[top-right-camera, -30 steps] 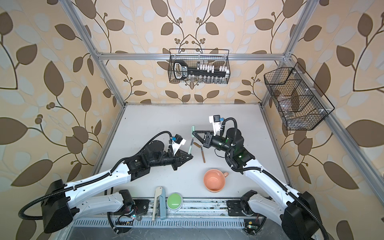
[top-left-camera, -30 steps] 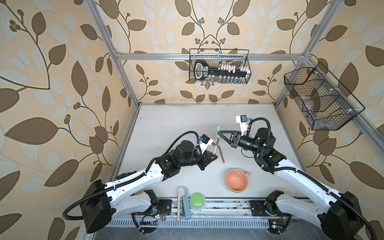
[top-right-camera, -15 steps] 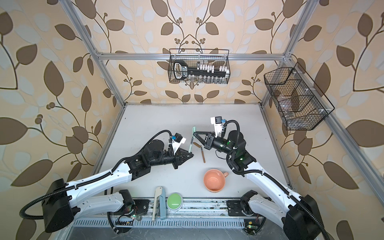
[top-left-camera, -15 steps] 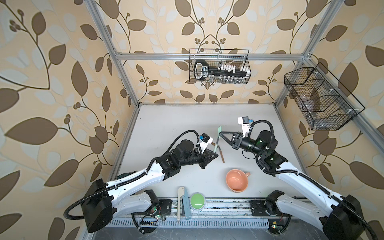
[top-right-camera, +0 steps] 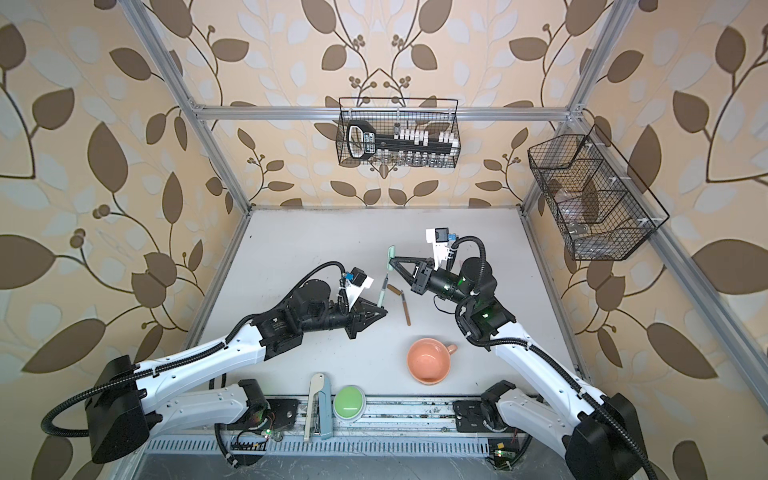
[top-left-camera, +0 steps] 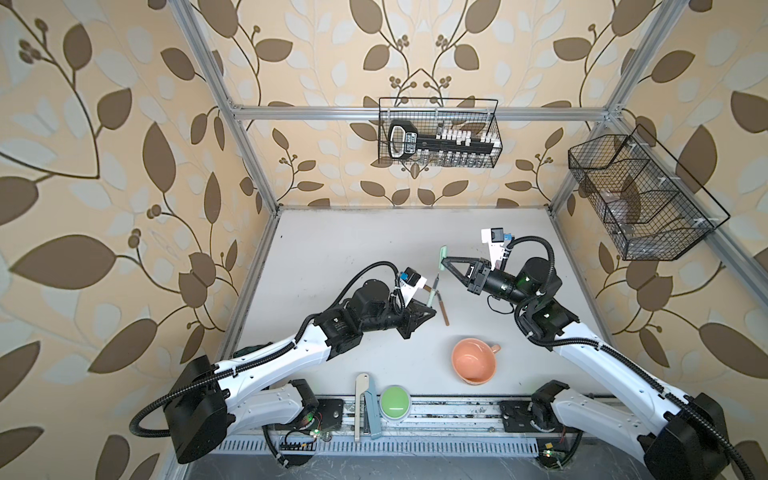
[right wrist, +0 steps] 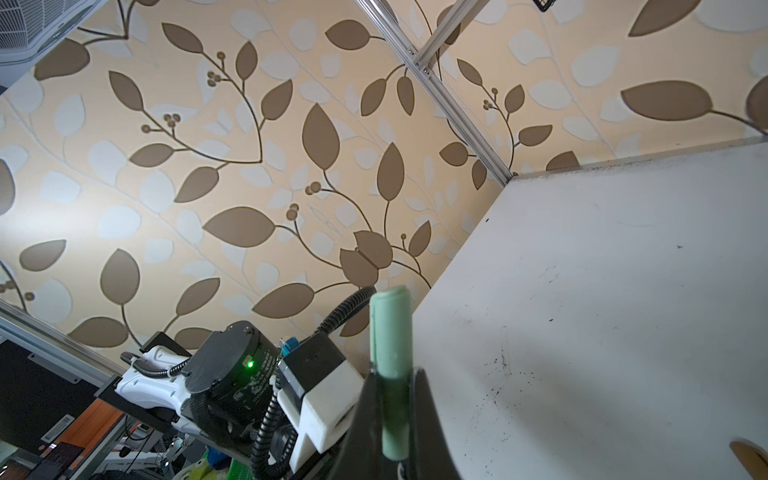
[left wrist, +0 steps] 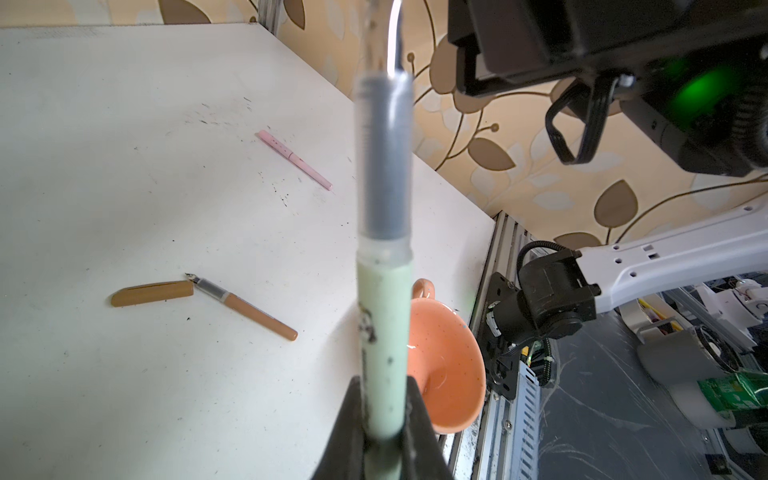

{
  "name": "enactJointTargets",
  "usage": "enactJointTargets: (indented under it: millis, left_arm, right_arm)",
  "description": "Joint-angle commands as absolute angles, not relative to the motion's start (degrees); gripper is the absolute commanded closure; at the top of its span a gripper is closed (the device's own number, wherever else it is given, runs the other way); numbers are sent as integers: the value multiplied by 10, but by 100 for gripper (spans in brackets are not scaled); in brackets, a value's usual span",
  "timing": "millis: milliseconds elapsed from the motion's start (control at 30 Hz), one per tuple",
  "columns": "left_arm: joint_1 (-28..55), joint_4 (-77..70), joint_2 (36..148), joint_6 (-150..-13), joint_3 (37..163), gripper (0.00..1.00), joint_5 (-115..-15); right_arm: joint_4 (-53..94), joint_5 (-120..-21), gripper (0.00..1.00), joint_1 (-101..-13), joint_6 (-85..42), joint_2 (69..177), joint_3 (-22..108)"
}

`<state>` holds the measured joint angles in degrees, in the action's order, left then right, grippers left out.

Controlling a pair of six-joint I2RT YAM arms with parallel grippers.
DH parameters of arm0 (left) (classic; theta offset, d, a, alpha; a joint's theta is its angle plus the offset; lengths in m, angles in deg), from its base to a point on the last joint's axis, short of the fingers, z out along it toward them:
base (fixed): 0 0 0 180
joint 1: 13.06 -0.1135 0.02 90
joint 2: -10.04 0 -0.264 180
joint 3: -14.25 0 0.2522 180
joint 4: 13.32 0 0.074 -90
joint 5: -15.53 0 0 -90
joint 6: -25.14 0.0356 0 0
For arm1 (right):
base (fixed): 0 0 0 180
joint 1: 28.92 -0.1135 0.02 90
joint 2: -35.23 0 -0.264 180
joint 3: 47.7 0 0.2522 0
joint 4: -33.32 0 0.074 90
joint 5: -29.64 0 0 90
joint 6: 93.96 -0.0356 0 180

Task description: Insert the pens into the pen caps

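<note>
Gripping green pen (left wrist: 384,328), left claw (left wrist: 385,388) pinched tight; right claw (right wrist: 395,376) pinched around green cap (right wrist: 390,328)

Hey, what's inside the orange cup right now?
Nothing: both top views look into the orange cup and show a bare bowl. In the left wrist view the green pen covers part of it.

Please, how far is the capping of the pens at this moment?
Done: the pink pen looks already capped, lying on the table. In hand: the left gripper holds the green pen, the right gripper holds the green cap, the two apart. To do: the brown pen and brown cap lie unjoined.
</note>
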<state>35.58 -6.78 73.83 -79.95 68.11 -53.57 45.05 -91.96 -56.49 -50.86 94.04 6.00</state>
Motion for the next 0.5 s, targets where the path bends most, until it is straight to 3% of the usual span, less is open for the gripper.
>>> enactJointTargets:
  millis: [0, 467]
  left_arm:
    - [348, -79, 745, -796, 702, 100, -519]
    - [348, -81, 730, -799, 704, 100, -508]
  right_arm:
    - [464, -927, 98, -573, -506, 946, 68]
    - [459, -913, 99, -575, -496, 953, 53]
